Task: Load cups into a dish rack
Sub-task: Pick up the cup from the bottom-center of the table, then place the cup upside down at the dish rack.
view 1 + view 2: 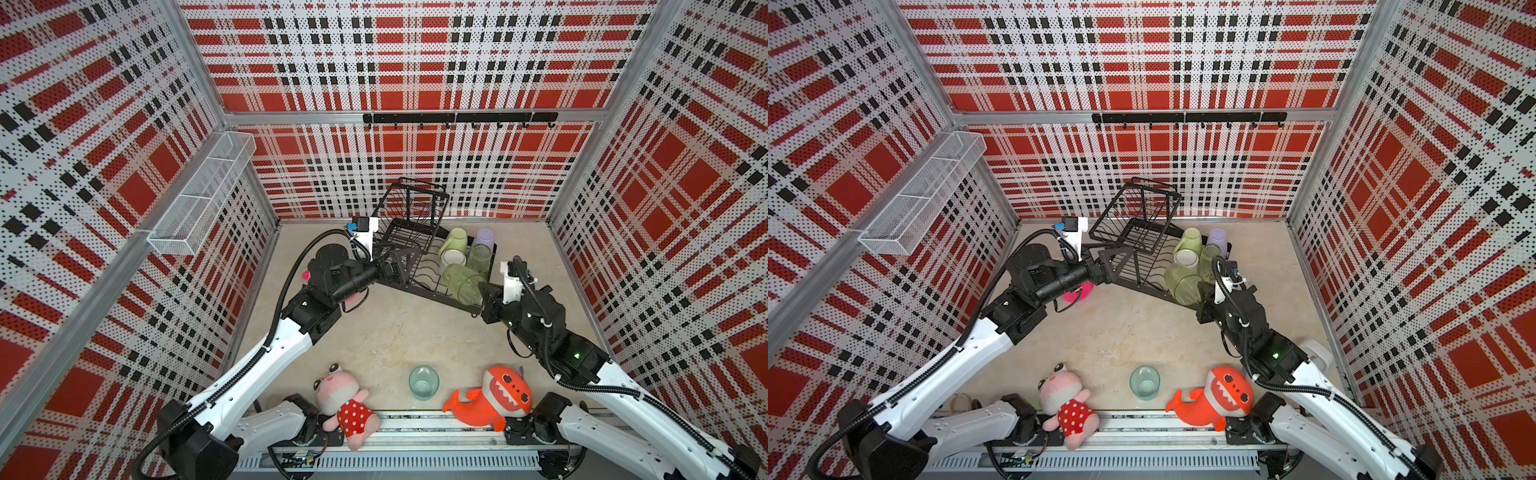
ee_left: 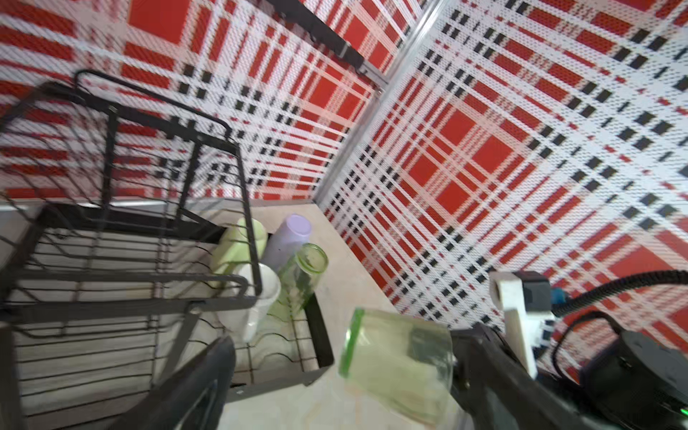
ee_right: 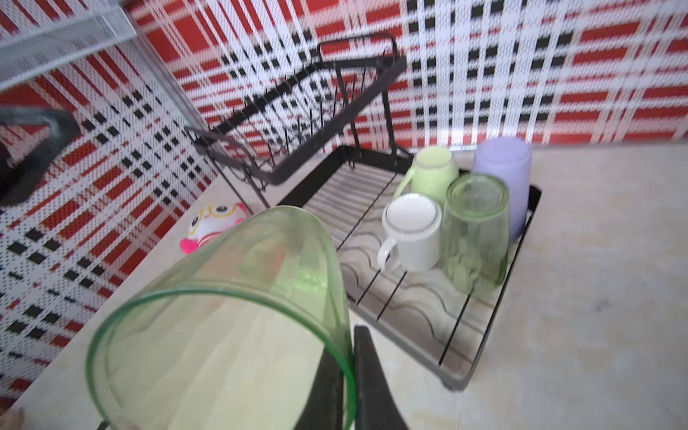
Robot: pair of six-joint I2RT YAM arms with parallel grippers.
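The black wire dish rack (image 1: 415, 185) (image 1: 1142, 187) stands at the back of the table. In its base (image 3: 402, 348), upside down, stand a pale green mug (image 1: 456, 241) (image 3: 433, 175), a lilac tumbler (image 1: 484, 239) (image 3: 502, 171), a white mug (image 1: 453, 258) (image 3: 411, 227) and a tall green glass (image 1: 478, 257) (image 3: 474, 231). My right gripper (image 1: 484, 297) (image 3: 352, 331) is shut on the rim of a wide clear green glass (image 1: 463, 284) (image 3: 231, 298), tilted at the rack's near corner. My left gripper (image 1: 399, 259) (image 2: 344, 340) is open and holds nothing at the rack's left end. A teal glass (image 1: 424, 382) stands near the front.
A pink plush (image 1: 345, 403) and an orange shark plush (image 1: 494, 399) lie at the front edge beside the teal glass. Another small plush (image 3: 214, 223) lies under my left arm. A white mesh shelf (image 1: 203, 195) hangs on the left wall, a black hook rail (image 1: 457, 117) on the back wall.
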